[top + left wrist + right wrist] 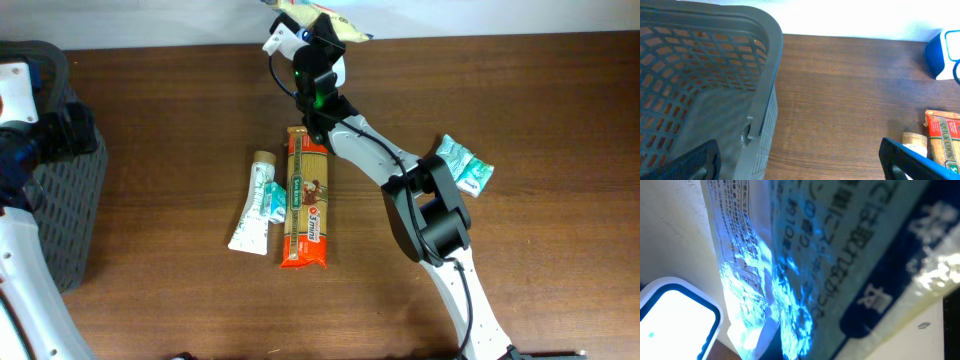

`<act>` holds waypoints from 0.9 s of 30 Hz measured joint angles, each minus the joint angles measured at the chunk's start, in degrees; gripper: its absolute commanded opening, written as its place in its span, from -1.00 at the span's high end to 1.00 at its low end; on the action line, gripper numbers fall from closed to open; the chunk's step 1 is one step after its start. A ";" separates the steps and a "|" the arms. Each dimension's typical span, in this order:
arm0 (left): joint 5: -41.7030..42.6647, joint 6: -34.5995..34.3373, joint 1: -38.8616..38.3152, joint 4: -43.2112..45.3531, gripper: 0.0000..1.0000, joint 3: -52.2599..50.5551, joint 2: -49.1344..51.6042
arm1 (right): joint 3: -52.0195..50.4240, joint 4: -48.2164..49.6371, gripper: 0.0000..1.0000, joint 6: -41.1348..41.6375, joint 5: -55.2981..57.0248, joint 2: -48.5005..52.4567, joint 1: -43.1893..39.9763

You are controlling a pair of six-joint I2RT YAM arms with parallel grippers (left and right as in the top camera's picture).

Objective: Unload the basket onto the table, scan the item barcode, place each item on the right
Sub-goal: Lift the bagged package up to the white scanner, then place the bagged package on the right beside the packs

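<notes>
Wearing white shells along the right arm [462, 300], swelling into rounded black joint housings [440, 225]. Glowing green at a small light [318, 98] near the wrist, with a thin black cable [273, 68] looping beside it. Showing the same white and black on the left arm [20, 262], ending in matte black fingers [912, 160].

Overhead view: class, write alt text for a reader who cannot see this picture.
The right gripper holds a packet at the far edge of the wooden table, beside a white scanner. A pasta pack, a tube and a green-and-white pouch lie on it; a grey basket stands at left.
</notes>
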 measured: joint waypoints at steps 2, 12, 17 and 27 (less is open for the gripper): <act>0.00 0.00 0.00 0.00 -0.98 0.00 0.00 | 0.02 0.22 0.92 -0.44 0.02 0.00 0.00; 0.00 0.00 0.00 0.00 -0.99 0.00 0.00 | 0.09 -5.53 0.92 1.46 -0.17 -0.04 0.55; -0.02 0.00 0.00 0.02 -0.98 0.00 0.00 | -0.02 -23.74 0.92 13.44 -0.42 -7.19 0.96; 0.00 0.00 0.00 0.04 -0.99 0.00 0.00 | 0.98 -78.49 0.92 50.07 -15.96 -37.03 -0.87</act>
